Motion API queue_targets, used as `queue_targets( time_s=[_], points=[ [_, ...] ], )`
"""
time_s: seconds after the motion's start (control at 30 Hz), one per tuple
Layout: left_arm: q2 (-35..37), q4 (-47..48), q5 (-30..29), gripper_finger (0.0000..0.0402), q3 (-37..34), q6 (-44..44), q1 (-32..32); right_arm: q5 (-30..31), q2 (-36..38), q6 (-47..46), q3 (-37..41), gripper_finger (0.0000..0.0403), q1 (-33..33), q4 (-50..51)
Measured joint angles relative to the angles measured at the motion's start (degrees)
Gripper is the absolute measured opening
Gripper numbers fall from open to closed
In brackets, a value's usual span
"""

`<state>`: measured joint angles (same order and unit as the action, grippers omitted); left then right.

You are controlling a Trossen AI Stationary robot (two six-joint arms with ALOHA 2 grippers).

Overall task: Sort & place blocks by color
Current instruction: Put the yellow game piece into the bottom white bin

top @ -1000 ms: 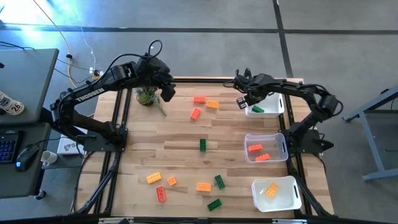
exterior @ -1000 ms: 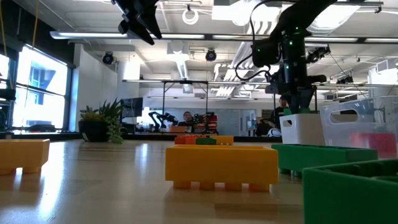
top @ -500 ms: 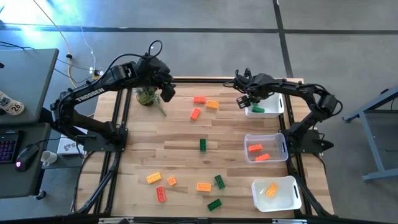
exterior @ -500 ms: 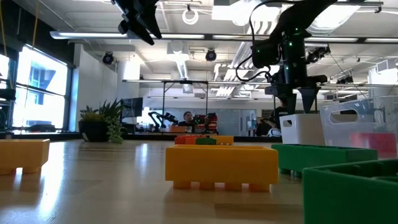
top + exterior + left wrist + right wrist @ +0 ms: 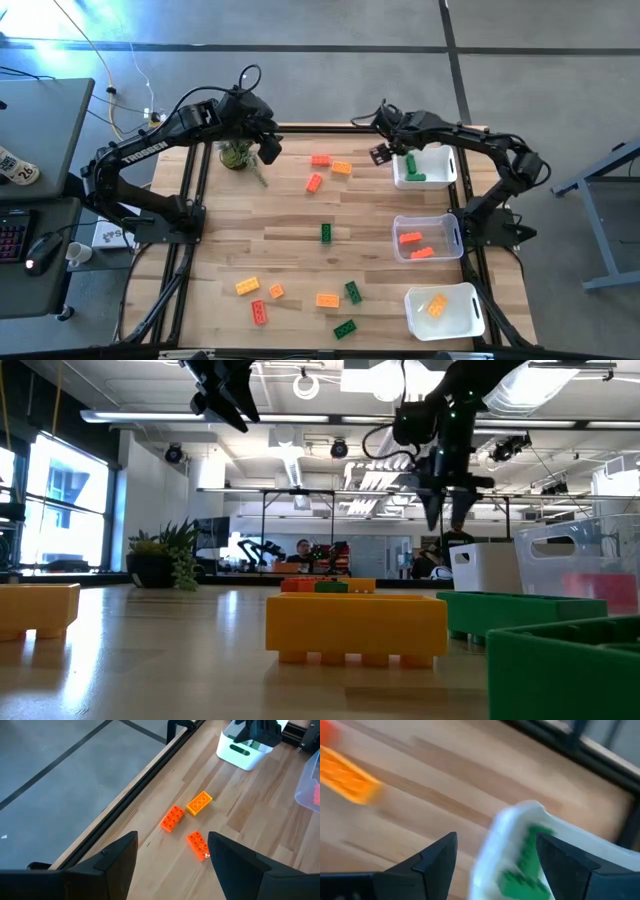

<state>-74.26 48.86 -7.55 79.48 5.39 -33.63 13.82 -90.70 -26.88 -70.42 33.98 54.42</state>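
Hovering open and empty, right gripper point(image 5: 382, 153) beside green-block bin point(image 5: 440, 176).

Light wooden table point(image 5: 290, 240) in a dark metal frame. Along the right edge, two white bins point(image 5: 428, 247) with a clear one between them. Near the far edge, left of centre, a small potted plant point(image 5: 236, 155); further right, two red-orange blocks point(image 5: 317, 170) and a yellow-orange block point(image 5: 342, 168). At the centre, a lone green block point(image 5: 326, 233). Toward the near edge, scattered blocks point(image 5: 300, 300) in green, red-orange and yellow-orange.
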Motion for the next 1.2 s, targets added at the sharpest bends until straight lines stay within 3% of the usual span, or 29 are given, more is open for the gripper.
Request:
queue_targets(
  time_s=[0.23,0.7,0.97,1.2],
  points=[
    [0.0,-0.02,-0.02,0.0229,0.0,0.0,0.0,-9.21,0.0,6.53,-0.01,0.0254,0.0,-17.76],
    [0.0,-0.02,-0.11,0.0229,0.0,0.0,0.0,-16.26,0.0,14.25,-0.01,0.0254,-0.02,-40.6],
    [0.0,-0.1,-0.11,0.0229,0.0,0.0,0.0,-17.92,-2.52,18.54,-5.39,0.0255,-2.83,-40.55],
    [0.0,-0.11,-0.11,0.0229,0.0,0.0,0.0,-15.82,-11.27,26.58,-16.44,0.0255,-4.62,-23.79]
  ],
)
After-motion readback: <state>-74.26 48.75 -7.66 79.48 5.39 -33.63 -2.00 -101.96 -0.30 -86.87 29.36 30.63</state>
